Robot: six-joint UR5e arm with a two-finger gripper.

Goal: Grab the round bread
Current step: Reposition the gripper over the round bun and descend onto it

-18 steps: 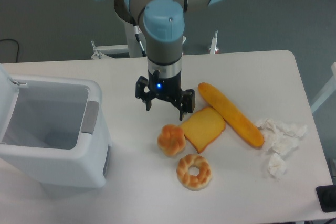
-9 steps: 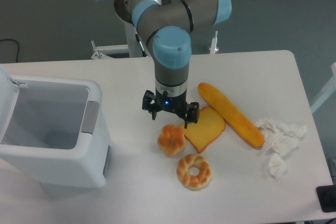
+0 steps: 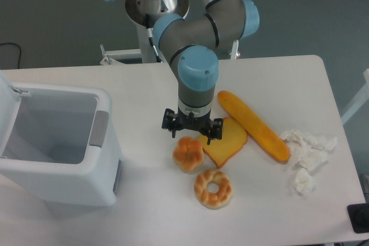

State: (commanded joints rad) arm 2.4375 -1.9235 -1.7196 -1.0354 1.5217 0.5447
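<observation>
Camera view: the small golden-orange lobed round bread (image 3: 188, 153) is seen on the white table (image 3: 138, 90), just beside the square toast slice (image 3: 225, 141). The black two-finger gripper (image 3: 192, 133) is held well above and behind it, presumably for descent, jaws spread wide and apparently gripping nothing.

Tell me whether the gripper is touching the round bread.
No: the gripper is still well above the round bread, not in contact with it.

You see the round bread (image 3: 188, 153), a small golden-orange bun with a lobed, flower-like top and paler edges, resting flat on the white counter (image 3: 86, 90), whole and not gripped.
</observation>
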